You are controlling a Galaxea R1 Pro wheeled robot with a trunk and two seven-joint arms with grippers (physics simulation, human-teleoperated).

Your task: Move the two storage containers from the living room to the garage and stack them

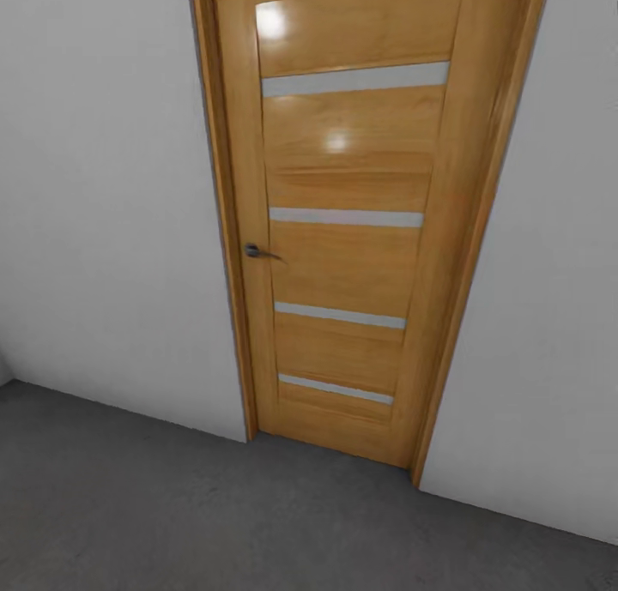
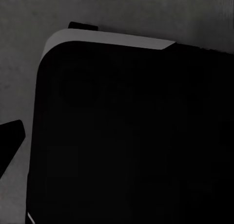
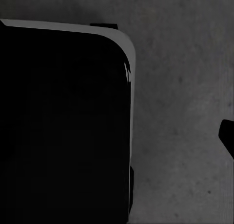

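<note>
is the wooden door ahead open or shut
Shut. In the head view the door sits flush inside its frame, with no gap showing at either edge, and its handle lies level.

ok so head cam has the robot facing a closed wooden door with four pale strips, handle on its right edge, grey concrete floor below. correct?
Not quite. In the head view the handle sits on the left edge of the door, not the right. The rest stands: the wooden door is closed, with four pale horizontal strips, above a grey concrete floor.
</note>
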